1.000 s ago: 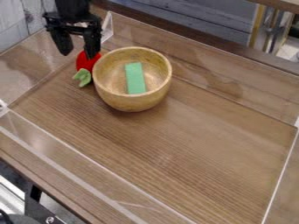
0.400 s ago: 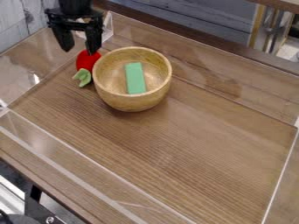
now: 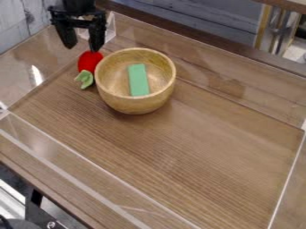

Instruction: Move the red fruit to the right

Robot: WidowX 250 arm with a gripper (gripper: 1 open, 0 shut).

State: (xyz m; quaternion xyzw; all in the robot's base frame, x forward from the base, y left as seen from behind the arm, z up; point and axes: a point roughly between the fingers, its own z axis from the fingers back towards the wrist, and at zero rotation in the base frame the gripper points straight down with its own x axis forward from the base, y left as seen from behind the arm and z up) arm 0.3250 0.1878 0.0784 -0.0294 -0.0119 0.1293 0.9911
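Observation:
The red fruit (image 3: 89,63) is a small glossy red toy with a light green leafy cap at its lower left. It lies on the wooden table just left of the wooden bowl (image 3: 135,98). My black gripper (image 3: 78,37) hangs just above and behind the fruit, pointing down. Its two fingers are open and nothing is between them. It does not touch the fruit.
The wooden bowl holds a flat green rectangular block (image 3: 139,80). Clear plastic walls (image 3: 24,63) fence the table on the left and front. A metal frame (image 3: 277,31) stands behind the table at the upper right.
The gripper has lifted slightly up and away from the red fruit, still open. The fruit, bowl and block have not moved.

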